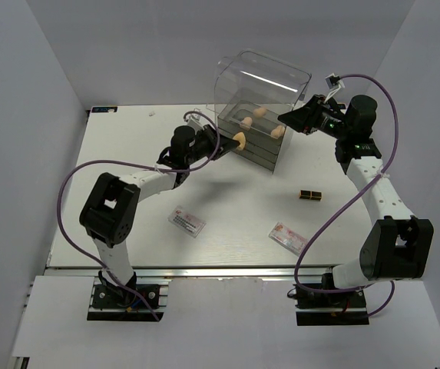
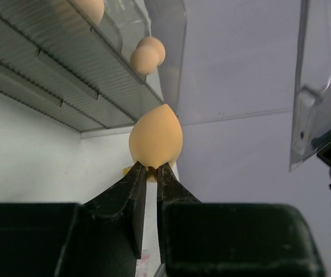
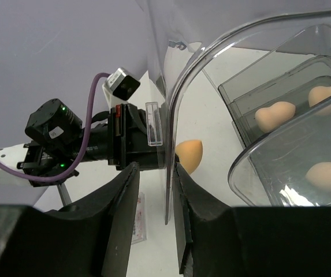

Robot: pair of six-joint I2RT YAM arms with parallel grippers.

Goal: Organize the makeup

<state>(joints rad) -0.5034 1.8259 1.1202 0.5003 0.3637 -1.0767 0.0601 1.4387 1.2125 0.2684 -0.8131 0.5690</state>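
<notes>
Closest to the front edge of the tabletop lie two flat white-pink packets, well apart: the left packet left of the middle, the right packet right of the middle. Both lie flat and free of the arms.

Farther in, right of centre, the dark-brown-and-gold tubes lie on their sides, pressed together side by side. Nothing touches them.

Beyond them, near the middle of the table, the left gripper is clenched on the broad base of a peach held sponge, whose pointed end faces away from the fingers. It hangs just beside the front-left lower corner of the clear box, outside it; whether it touches the wall I cannot tell.

That box stands toward the back edge, right of centre. Three other sponges lie inside on ribbed grey trays.

At the box's right side, the right gripper straddles the edge of a clear curved panel, one finger on each side. Its jaws stand close together. Whether they actually pinch the panel I cannot tell.
</notes>
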